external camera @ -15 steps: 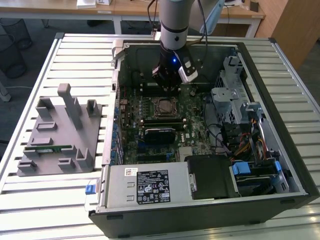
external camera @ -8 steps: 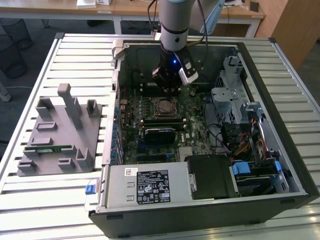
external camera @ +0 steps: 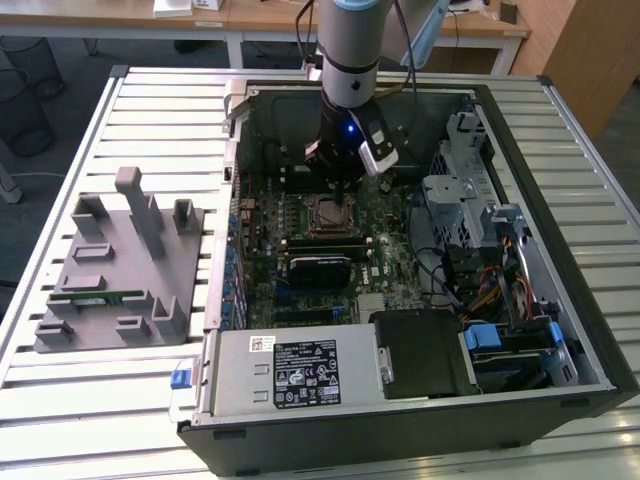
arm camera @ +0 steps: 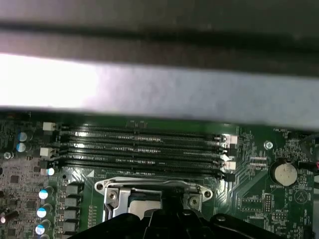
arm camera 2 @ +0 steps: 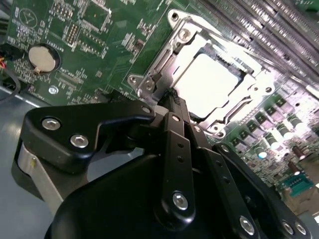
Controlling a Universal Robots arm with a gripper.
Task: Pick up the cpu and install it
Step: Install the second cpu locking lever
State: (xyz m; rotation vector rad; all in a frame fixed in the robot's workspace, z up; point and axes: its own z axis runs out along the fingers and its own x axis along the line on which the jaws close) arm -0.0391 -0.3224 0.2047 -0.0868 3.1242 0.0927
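Note:
The cpu (arm camera 2: 212,84), a pale silver square, lies flat inside the metal socket frame (arm camera 2: 149,82) on the green motherboard (arm camera 2: 99,35). In the first wrist view, the cpu (arm camera: 142,206) shows partly under the frame. In the exterior view, the socket with the cpu (external camera: 330,213) sits mid-board inside the open computer case. My black gripper (arm camera 2: 172,97) hangs just above the socket's edge, fingers drawn together into a narrow tip with nothing between them. In the exterior view, the gripper (external camera: 335,183) stands directly over the socket's far side.
Several empty memory slots (arm camera: 144,149) run beside the socket. A black block (external camera: 320,268) lies nearer on the board. Drive cage and cables (external camera: 480,240) fill the exterior view's right. A grey plastic fixture (external camera: 110,270) holding a green memory stick (external camera: 100,297) stands outside the case.

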